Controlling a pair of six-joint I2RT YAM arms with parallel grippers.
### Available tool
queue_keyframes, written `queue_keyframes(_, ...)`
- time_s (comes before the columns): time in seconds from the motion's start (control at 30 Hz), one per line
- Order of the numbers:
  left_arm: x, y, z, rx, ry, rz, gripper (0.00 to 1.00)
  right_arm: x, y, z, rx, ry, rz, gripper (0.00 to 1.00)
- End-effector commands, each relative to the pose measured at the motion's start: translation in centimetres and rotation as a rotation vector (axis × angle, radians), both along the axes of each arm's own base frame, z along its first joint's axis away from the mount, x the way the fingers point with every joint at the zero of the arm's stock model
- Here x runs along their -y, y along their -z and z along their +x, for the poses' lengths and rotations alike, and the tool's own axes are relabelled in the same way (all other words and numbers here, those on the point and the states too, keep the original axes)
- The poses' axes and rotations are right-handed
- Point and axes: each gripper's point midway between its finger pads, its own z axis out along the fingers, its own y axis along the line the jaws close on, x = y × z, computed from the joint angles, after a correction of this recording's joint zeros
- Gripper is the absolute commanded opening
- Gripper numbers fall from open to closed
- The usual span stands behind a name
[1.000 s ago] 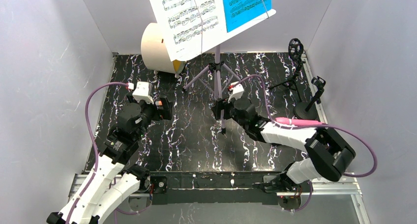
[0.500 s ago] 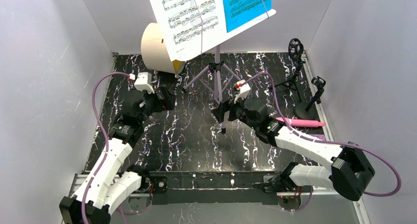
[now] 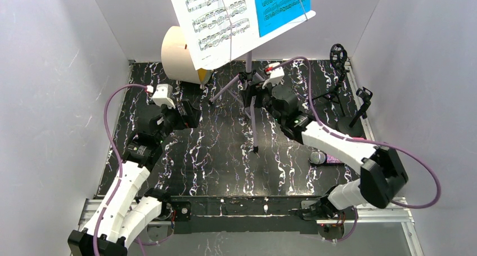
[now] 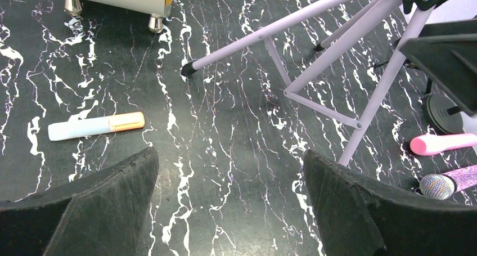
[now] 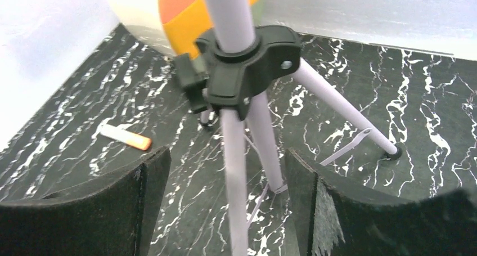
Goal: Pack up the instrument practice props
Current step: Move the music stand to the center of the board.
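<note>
The lilac music rack stands at the back, its pole and black hub (image 3: 246, 77) carrying a white page (image 3: 216, 19) and a blue page (image 3: 281, 0). My right gripper (image 3: 251, 89) is open just below the hub; in the right wrist view (image 5: 225, 160) one lilac leg (image 5: 235, 200) runs between the spread fingers, untouched. My left gripper (image 3: 188, 114) is open and empty over bare table (image 4: 230, 157). The pink microphone (image 4: 444, 143) and the glittery purple microphone (image 4: 444, 183) lie at the right; the purple one shows from above (image 3: 323, 157). Two black mic tripods (image 3: 339, 70) (image 3: 363, 101) stand at the far right.
A cream drum (image 3: 177, 56) with an orange face (image 5: 185, 3) stands at the back left, behind the rack. A small orange marker (image 4: 95, 125) lies on the black marbled table (image 3: 214, 160) left of the rack legs. White walls close in both sides and the back.
My right arm has reached back and up to the rack's hub, uncovering the purple microphone and hiding the pink one from above. My left arm edged slightly forward.
</note>
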Motion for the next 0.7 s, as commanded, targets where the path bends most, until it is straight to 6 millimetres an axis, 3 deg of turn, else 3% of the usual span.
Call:
queue_keyframes(0.0, -0.2, 0.7, -0.7, -0.011, 0.019, 0.023, 0.98, 0.4, -0.4, 3.2, 0.032, 0.083, -0.010, 0.77)
queue_keyframes(0.17, 0.0, 0.5, -1.0, -0.003, 0.026, 0.031, 0.98, 0.5, 2.2, 3.7, -0.017, 0.087, -0.051, 0.54)
queue_keyframes(0.27, 0.3, 0.4, -1.2, -0.001, 0.038, 0.031, 0.98, 1.5, 2.4, 2.9, -0.032, 0.106, -0.056, 0.27)
queue_keyframes(0.37, 0.5, 0.2, -1.3, 0.003, 0.049, 0.030, 0.98, 3.8, 3.3, 2.3, -0.058, 0.181, -0.081, 0.02)
queue_keyframes(0.53, 0.8, -0.1, -1.6, 0.008, 0.064, 0.030, 0.99, 6.9, 4.1, 0.5, -0.102, 0.271, -0.090, 0.01)
queue_keyframes(0.67, 1.4, -1.5, -1.8, 0.021, 0.082, -0.016, 0.98, 8.5, 4.5, -0.5, -0.119, 0.323, -0.097, 0.01)
